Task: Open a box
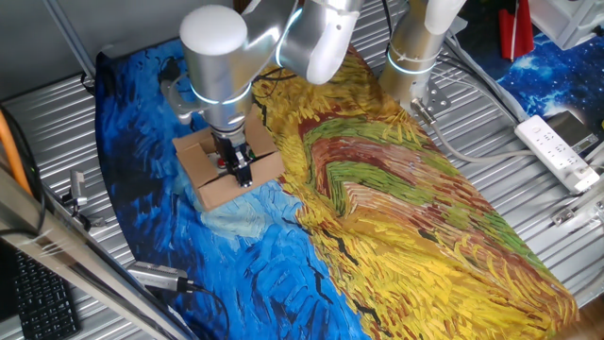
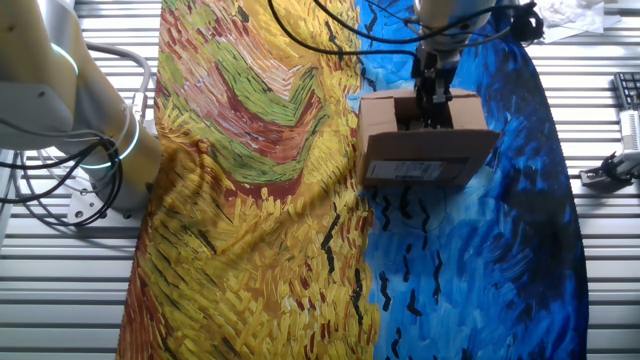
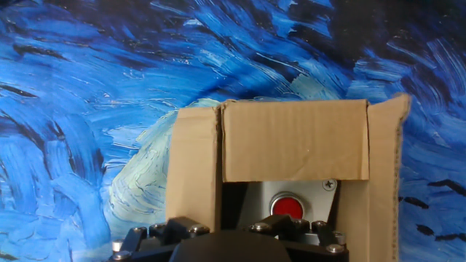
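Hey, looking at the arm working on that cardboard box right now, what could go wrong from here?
The gripper reaches into the box, so a sideways pull may drag or tip the light carton across the painted cloth. One flap still folds over the opening and might catch the jaws. Something with a red button inside could get knocked.

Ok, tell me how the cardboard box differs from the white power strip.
The box is brown cardboard; the power strip is white and long. The box sits on the blue part of the painted cloth; the power strip lies off it, on the ribbed metal table. The gripper reaches down into the box's open top; the power strip lies well away from it. Both rest flat.
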You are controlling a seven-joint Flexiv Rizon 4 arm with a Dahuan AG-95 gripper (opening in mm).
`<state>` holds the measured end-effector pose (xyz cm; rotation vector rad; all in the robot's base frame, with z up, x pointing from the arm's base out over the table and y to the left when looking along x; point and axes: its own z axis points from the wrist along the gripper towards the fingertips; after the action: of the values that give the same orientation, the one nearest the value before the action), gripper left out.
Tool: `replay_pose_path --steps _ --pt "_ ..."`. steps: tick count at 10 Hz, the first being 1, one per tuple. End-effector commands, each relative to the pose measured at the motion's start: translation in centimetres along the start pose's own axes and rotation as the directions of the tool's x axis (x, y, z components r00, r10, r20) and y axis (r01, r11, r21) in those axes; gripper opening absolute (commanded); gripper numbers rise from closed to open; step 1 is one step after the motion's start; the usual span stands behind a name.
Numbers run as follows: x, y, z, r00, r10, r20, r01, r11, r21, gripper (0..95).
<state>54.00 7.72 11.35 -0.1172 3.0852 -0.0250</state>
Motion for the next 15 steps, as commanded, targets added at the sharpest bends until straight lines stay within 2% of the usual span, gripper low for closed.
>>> replay_pose_path --steps 1,5,6,8,10,15 --pt "0.0 0.0 0.0 1.0 0.0 0.001 0.0 1.0 0.0 76.0" --pt "0.3 0.2 -1.3 1.0 0.004 0.004 -0.004 1.0 -0.009 76.0" --pt "0.3 0.2 -1.5 1.0 0.004 0.004 -0.004 1.0 -0.011 57.0" --pt "0.5 0.0 -2.4 1.0 0.002 0.003 -0.002 1.0 -0.019 57.0" --pt "0.9 -0.9 -4.0 1.0 -0.007 0.002 0.007 0.999 -0.034 57.0" --pt "1.4 -2.9 -5.4 0.999 -0.034 0.004 0.034 0.998 -0.06 57.0"
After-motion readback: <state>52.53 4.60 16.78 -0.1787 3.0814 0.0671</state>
